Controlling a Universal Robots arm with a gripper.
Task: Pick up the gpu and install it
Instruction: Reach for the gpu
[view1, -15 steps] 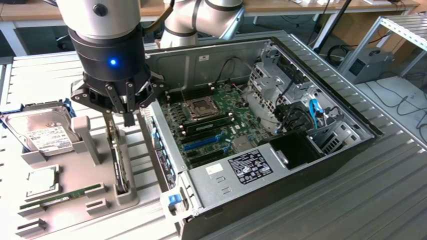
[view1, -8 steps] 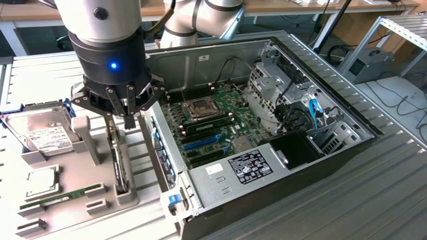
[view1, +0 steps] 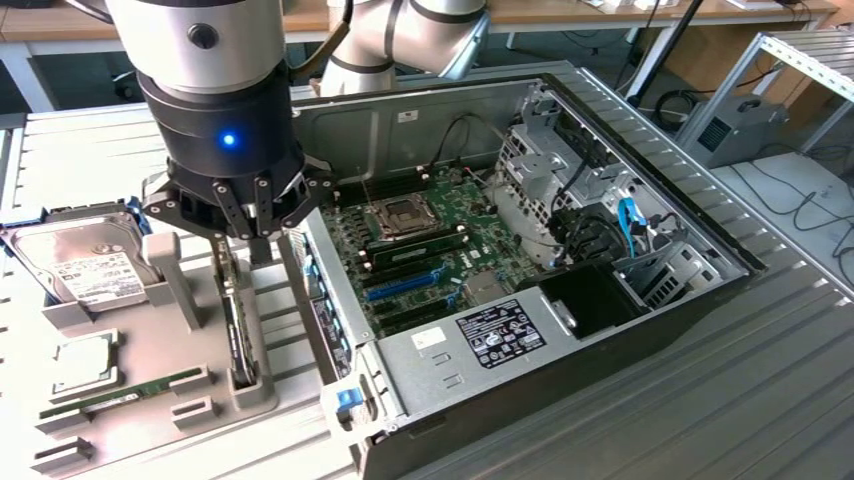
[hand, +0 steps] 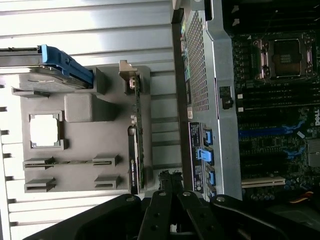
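The gpu (view1: 238, 330) is a slim dark card standing on edge in a slot of the grey holder block (view1: 147, 340), at the exterior view's left of the open computer case (view1: 694, 300). My gripper (view1: 258, 232) hangs well above the card and to its right, fingers shut together with nothing between them. In the wrist view the gpu (hand: 138, 145) appears edge-on in the holder (hand: 80, 135), slightly off to one side of my shut gripper (hand: 171, 192). The motherboard (view1: 427, 240) lies inside the case, with blue expansion slots (view1: 400, 285) showing.
The holder also carries a silver hard drive (view1: 87, 265) with a blue bracket, a square processor chip (view1: 83, 362) and a narrow green memory stick (view1: 120, 395). The case's rear wall (hand: 200, 75) rises right beside the holder. Everything rests on a ribbed metal table (view1: 747, 400).
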